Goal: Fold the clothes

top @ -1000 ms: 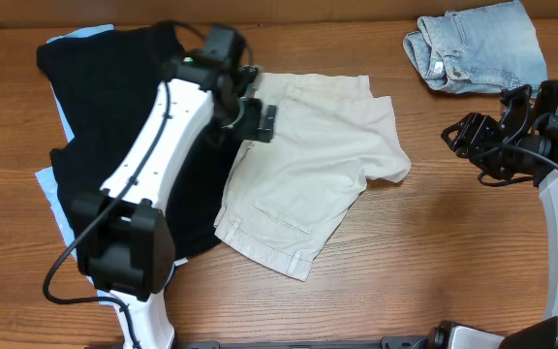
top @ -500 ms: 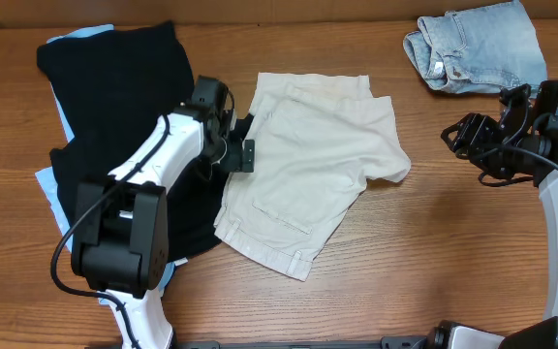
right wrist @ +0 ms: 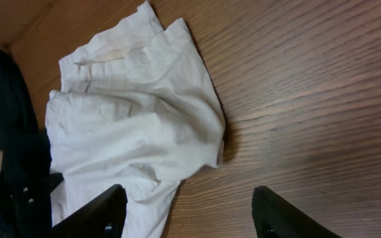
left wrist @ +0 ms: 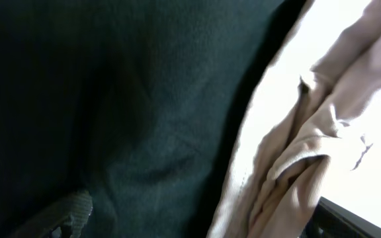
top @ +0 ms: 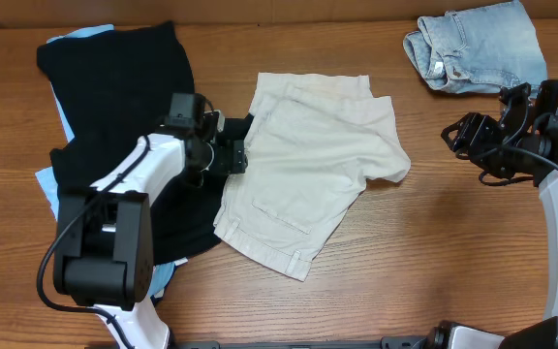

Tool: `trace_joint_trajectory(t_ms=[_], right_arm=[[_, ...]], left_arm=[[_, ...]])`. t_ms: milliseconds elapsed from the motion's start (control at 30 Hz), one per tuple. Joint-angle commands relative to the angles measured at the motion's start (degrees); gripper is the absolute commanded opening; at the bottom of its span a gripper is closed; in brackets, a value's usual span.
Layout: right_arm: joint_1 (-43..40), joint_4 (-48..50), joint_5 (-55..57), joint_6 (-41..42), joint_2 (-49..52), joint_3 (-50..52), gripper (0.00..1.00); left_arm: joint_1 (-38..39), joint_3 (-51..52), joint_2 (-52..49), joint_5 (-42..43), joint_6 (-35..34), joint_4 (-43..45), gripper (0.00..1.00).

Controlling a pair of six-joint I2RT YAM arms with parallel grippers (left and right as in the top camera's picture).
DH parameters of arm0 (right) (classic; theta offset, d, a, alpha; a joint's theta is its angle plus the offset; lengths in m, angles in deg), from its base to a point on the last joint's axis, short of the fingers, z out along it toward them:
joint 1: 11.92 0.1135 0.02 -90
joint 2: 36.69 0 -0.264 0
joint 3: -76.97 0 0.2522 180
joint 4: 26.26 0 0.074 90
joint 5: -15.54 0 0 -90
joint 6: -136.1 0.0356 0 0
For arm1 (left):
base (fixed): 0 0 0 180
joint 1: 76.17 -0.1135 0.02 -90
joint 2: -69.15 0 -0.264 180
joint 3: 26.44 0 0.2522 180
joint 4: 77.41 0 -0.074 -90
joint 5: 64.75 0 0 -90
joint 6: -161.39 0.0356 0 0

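Observation:
The beige khaki shorts (top: pixel 308 170) lie crumpled in the middle of the table, one leg folded over. My left gripper (top: pixel 239 154) sits low at their left edge, where they meet the black garment (top: pixel 114 97). In the left wrist view its jaws (left wrist: pixel 197 225) stand wide open, with black cloth (left wrist: pixel 111 99) on one side and the shorts' bunched edge (left wrist: pixel 296 152) on the other. My right gripper (top: pixel 458 141) hovers open to the right of the shorts, over bare wood. Its fingers (right wrist: pixel 94 215) are well above the table and hold nothing.
A pale-blue garment (top: pixel 51 184) peeks out from under the black one at the left. Faded denim shorts (top: pixel 478 44) lie bunched at the back right corner. Wooden tabletop (top: pixel 434 252) shows in front of and right of the beige shorts.
My left arm has pulled back from the shorts' top left corner and come down toward the front, to their left edge, jaws still wide. The right arm has not moved.

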Motion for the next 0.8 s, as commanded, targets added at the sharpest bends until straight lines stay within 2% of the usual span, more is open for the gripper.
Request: trace_joint_trajectory(t_ms=[0, 67, 167, 500, 767], right_arm=[[-0.07, 0.22, 2.97, -0.57, -1.42, -1.51, 0.68], [-0.07, -0.24, 3.5, -0.57, -1.42, -1.51, 0.68], [-0.07, -0.96, 3.5, -0.59, -1.42, -1.51, 0.68], [-0.07, -1.22, 3.52, -0.61, -1.42, -1.51, 0.69], [-0.07, -1.38, 3.52, -0.61, -1.42, -1.51, 0.7]], left_arm=[[-2.16, 2.84, -0.15, 8.7, 4.26, 1.81, 1.0], [-2.43, 2.84, 1.73, 11.63, 4.17, 3.56, 1.0], [-2.93, 2.84, 2.82, 11.17, 1.99, 5.29, 1.0], [-5.64, 5.49, 0.48, -0.13, -11.08, 7.5, 1.0], [-11.21, 9.97, 0.46, 2.64, -12.9, 11.89, 1.0]])
